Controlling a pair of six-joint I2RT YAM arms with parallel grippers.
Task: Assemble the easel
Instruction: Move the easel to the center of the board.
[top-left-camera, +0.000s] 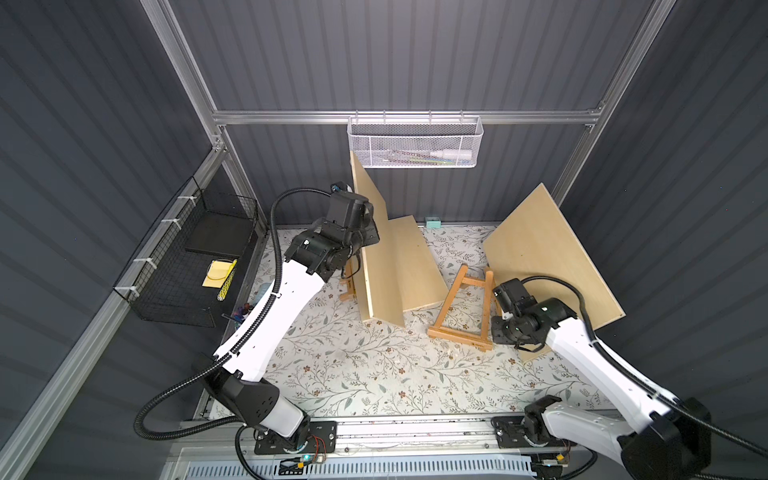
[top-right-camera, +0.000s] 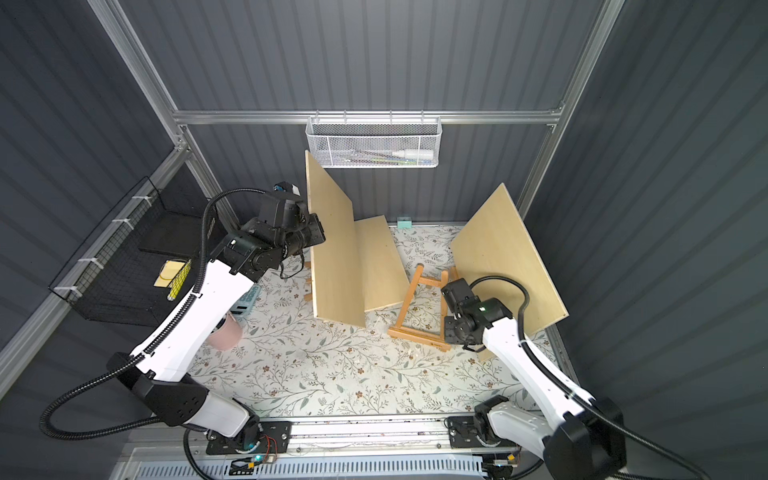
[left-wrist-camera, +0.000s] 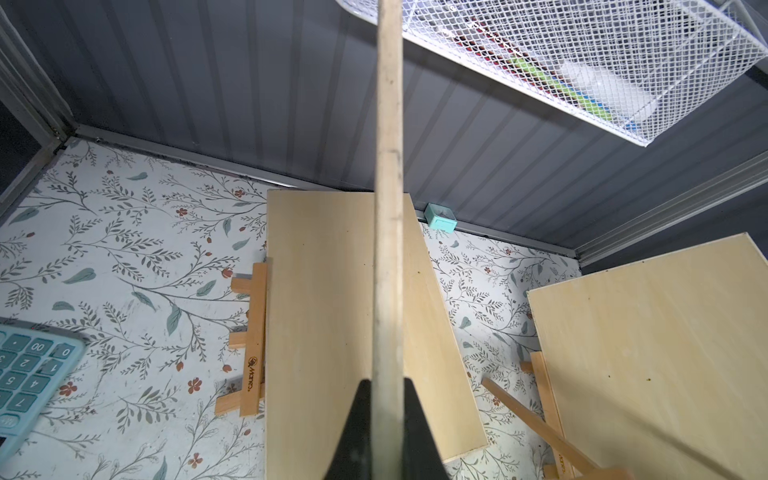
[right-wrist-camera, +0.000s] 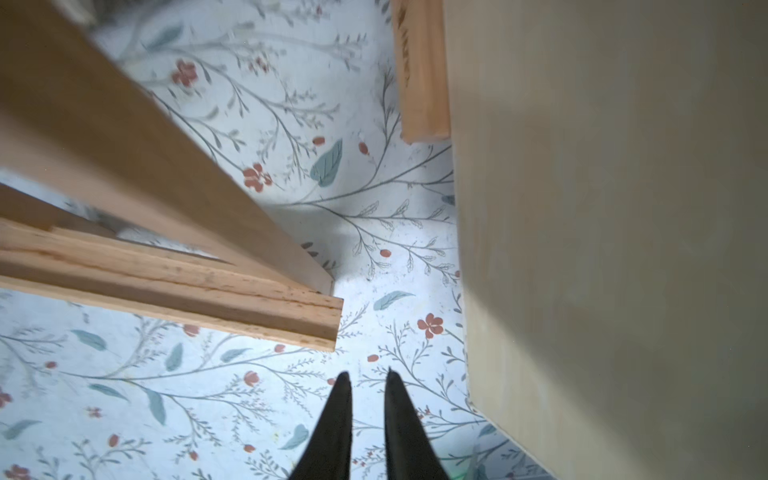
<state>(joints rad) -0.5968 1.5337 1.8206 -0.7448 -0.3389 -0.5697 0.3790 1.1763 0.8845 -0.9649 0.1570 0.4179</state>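
Easel (right-wrist-camera: 208, 291) lies just ahead of the barely parted right jaws, untouched

Three plywood boards are counted: an upright board (top-left-camera: 382, 282) clamped in the left gripper (left-wrist-camera: 386, 380), a leaning board (top-left-camera: 419, 266) beyond it, a tilted board (top-left-camera: 544, 257) beside the right gripper (right-wrist-camera: 368, 374). Three wooden easels are counted: a left easel (left-wrist-camera: 255, 332), an open easel (top-left-camera: 457, 334), a covered easel (right-wrist-camera: 419, 70). One calculator (left-wrist-camera: 29, 374) is seen.

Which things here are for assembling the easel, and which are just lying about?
For the job: standing easel frame, second easel piece, upright board, left tool gripping it, probably the middle board and rightmost board.
Lying about: calculator, pink cup, teal box, white basket, black basket.
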